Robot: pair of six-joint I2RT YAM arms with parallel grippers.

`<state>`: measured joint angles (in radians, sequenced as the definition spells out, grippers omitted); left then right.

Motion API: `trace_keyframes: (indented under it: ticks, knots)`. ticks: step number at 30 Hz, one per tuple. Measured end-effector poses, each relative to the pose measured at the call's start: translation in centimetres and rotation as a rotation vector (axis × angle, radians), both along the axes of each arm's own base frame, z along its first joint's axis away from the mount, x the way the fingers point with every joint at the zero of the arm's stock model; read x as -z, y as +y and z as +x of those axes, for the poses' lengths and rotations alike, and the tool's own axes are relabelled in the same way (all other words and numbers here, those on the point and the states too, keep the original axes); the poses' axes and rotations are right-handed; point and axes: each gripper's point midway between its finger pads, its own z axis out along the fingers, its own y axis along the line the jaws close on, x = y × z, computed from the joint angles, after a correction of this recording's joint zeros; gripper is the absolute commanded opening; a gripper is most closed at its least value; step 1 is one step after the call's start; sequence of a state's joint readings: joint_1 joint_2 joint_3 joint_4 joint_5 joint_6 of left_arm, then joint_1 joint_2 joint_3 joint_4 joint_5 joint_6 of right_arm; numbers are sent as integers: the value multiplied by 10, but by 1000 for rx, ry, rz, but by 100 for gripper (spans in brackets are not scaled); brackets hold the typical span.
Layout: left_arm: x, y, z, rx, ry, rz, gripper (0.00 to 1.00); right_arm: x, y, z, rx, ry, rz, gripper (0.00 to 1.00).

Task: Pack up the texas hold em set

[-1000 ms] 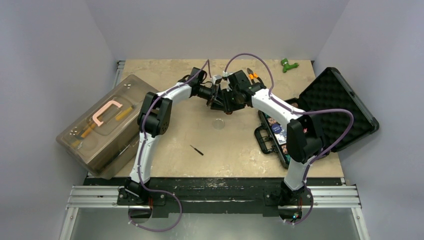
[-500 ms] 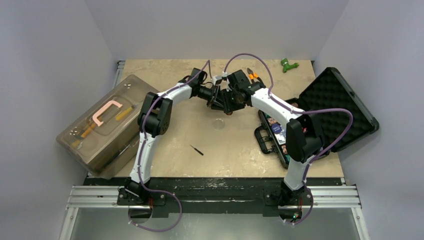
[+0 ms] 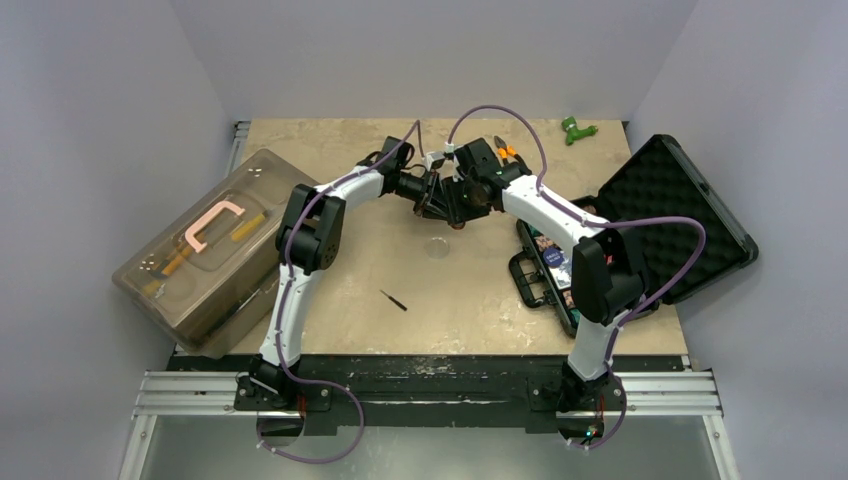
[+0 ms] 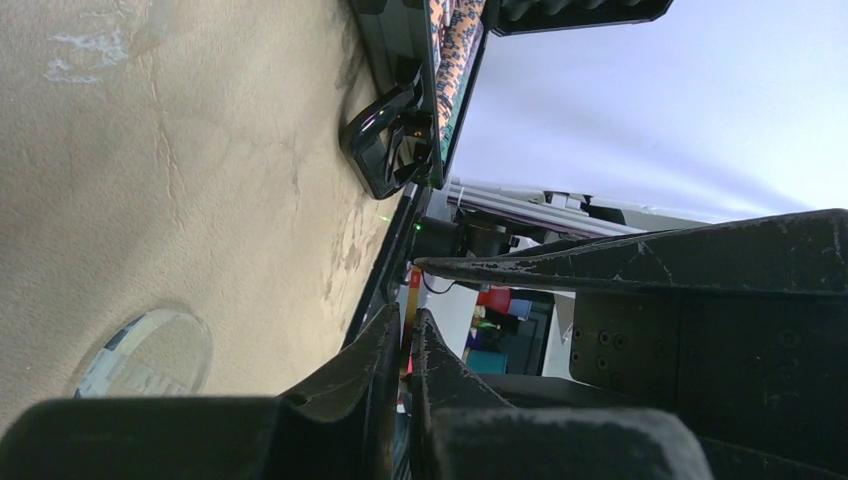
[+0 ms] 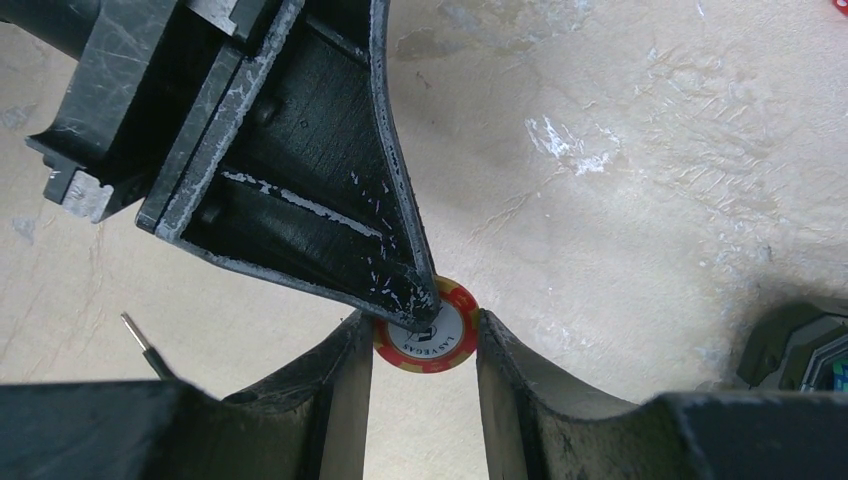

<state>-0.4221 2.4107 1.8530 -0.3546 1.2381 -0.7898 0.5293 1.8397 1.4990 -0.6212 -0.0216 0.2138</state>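
Your right pincer (image 5: 423,332): pinching poker chip (image 5: 440,348) by rim. Your left pincer (image 4: 407,322): almost pressed together, clamping same chip's faces from opposite side. Open black case (image 3: 665,195) off right pincer's right. Clear round button (image 3: 437,246) just near-side of both pincers.

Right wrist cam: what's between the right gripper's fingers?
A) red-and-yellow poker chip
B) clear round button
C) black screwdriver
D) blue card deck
A: the red-and-yellow round poker chip sits between the fingers of the right gripper, with the left gripper tips on its upper edge.
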Motion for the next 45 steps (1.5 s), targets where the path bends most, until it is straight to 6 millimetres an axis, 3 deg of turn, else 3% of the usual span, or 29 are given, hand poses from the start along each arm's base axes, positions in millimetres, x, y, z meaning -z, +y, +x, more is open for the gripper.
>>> trace_keyframes:
  ticks: [3,8,10,12,16,20,24,31,39,45]
  knots:
    - [0,0,0,1,-6,-2,0,0,0,0,0,0,1,25]
    - [1,0,0,-1,-9,-1,0,-1,0,2,3,-10,2,85]
    - [3,-1,-2,0,4,7,0,-2,1,5,1,-21,6,97]
    - [6,-1,-4,-6,11,22,0,-1,1,4,-2,-32,12,99]
    - [9,3,-12,-28,23,61,0,4,-12,-20,-1,-7,40,96]
    - [-7,3,-16,-42,-5,46,0,2,-41,-54,57,50,298,78]
    - [-28,-2,-19,-49,-36,7,0,-9,-71,-51,186,12,595,58]
    - [-50,-24,-43,2,-71,-39,0,-23,-45,-65,177,43,965,51]
    - [-68,-36,-61,50,-94,-71,0,-61,-39,-61,140,-14,1193,22]
    - [-77,-35,-64,58,-107,-86,0,-70,-39,-70,133,-17,1275,24]
